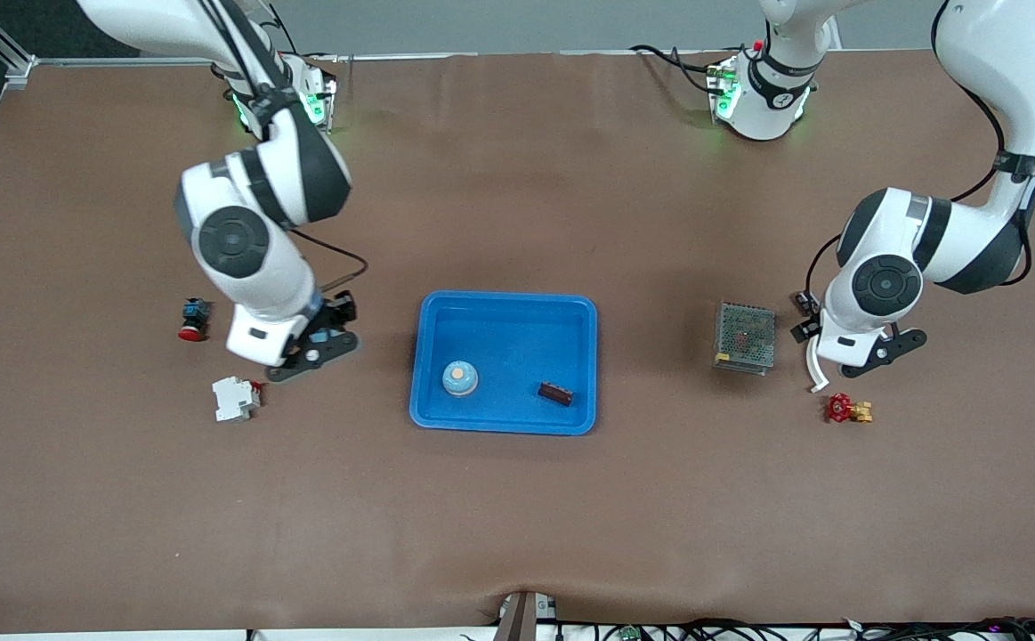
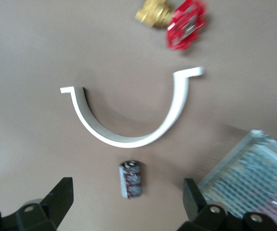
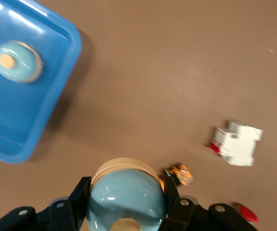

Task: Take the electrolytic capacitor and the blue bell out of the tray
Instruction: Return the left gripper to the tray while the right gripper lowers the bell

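1. Right claw (image 1: 326, 334): clenched on the pale blue bell (image 3: 126, 204), black fingers (image 3: 78, 197) pressed to either side of the dome, cream base showing above it.
2. Held over bare table (image 1: 517, 534) between the blue tray (image 1: 504, 301) and the white circuit breaker (image 1: 235, 398). Bell clear only in the right wrist view; from the front, almost wholly hidden under the hand.
3. Also seen only from that wrist: a small orange-and-black part (image 3: 178, 174) on the table just beside the claw.
4. Farther out: red push button (image 1: 194, 319) toward the right arm's end of the table.
5. In the tray: a second bell (image 1: 460, 378) and a dark brown block (image 1: 556, 393), apart from each other.
6. Left claw (image 1: 809, 319): released, fingers (image 2: 56, 202) spread wide, nothing gripped.
7. Between those fingers and lower, lying on its side on the table: the capacitor (image 2: 131, 179), dark sleeve, silver end. Visible in the left wrist view alone; covered by the arm from the front.
8. Just beside the capacitor: white curved clip (image 2: 128, 130), not touching it.
9. Outward: red-handled brass valve (image 1: 848, 409) and a mesh-covered power supply (image 1: 745, 336).
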`<state>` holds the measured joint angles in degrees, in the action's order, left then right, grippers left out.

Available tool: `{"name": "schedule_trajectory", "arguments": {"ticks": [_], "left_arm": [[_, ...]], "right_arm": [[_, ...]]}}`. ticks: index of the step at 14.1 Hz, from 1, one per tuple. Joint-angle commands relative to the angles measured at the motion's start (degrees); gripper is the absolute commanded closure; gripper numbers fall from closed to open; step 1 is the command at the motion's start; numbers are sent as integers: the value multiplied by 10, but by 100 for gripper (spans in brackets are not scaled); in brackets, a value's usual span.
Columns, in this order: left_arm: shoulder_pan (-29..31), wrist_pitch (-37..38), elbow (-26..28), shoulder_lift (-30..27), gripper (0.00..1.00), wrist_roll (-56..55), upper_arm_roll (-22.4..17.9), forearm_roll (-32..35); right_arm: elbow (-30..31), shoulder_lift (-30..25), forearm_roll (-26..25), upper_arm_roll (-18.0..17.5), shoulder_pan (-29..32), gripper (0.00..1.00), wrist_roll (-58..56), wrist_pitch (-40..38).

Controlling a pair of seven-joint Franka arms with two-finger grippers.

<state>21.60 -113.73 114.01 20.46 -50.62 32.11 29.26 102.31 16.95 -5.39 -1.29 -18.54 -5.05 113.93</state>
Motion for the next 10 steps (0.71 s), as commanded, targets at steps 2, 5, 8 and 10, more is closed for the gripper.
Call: {"name": "schedule_trajectory", "arguments": {"ticks": [2,5,8,10], "left_arm": [[-23,28,-63,12,0,-3,23,-23],[-78,32,-127,46,0,-50,23,-66],[-130,32,-191,99,0,-101,23,-67],[-174,32,-235,141,0,-155,23,-66]], "right_arm": [[89,-70,9,-10,65,52,-79,16],[156,-104,9,-9,115,52,-158,65],[204,-110,9,-9,159,52,-212,107],[240,-106,9,-9,181,52,-239,152]]}}
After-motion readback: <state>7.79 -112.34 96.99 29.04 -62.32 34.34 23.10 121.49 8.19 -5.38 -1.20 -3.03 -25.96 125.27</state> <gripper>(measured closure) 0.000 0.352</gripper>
